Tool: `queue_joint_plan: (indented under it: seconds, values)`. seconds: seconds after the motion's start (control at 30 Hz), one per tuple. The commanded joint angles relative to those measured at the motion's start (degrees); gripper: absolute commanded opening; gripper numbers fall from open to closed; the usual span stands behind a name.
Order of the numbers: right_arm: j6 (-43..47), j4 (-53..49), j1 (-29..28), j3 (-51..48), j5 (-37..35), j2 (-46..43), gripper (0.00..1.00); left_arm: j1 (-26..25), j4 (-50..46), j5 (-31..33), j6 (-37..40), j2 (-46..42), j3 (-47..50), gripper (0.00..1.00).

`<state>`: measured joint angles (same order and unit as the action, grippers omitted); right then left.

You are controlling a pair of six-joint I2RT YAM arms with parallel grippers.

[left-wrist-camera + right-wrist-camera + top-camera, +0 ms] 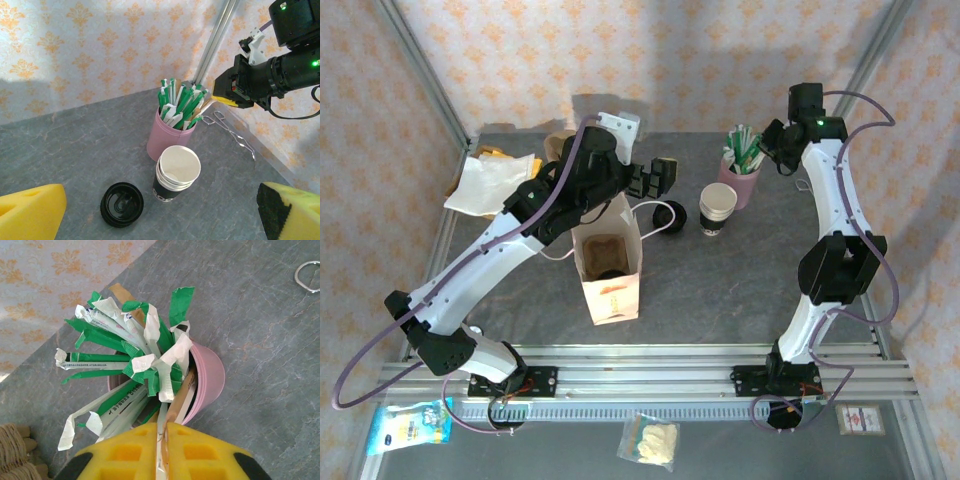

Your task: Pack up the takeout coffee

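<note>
The takeout coffee cup (717, 208) stands open-topped on the grey table, white with a dark lower band (169, 192). Its rim (178, 166) shows nested layers. Its round black lid (665, 218) lies flat on the table just left of it (121, 204), apart from the cup. My left gripper (660, 178) hangs open above the table left of the cup, yellow pads (31, 212) wide apart, holding nothing. My right gripper (775, 140) is over the pink cup of straws (202, 375), shut (166, 429) on a wrapped straw and a brown stick.
An open paper bag (608, 265) stands upright under my left arm. Napkins (485, 182) lie at the back left. Metal tongs (235, 134) lie right of the pink cup (740, 180). Frame posts (215, 42) and patterned walls close the back.
</note>
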<state>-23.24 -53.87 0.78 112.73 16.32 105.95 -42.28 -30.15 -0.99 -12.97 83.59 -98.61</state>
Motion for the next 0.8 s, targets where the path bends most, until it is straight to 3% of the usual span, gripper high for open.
queue_joint_plan:
  seconds: [0.0,0.2,0.77]
  values:
    - [0.8,-1.4,-0.3,0.3,-1.3,-1.2,0.18,-0.2,0.9,0.2,0.2,-1.8,0.6,0.99]
    - [1.1,-1.2,-0.2,-0.1,-2.5,-1.4,0.24,-0.2,1.1,0.2,0.2,-1.3,0.6,0.99]
    - [2.0,-0.7,-0.2,2.1,-5.3,0.9,0.22,-0.2,0.8,-0.3,0.3,-0.1,0.1,0.99]
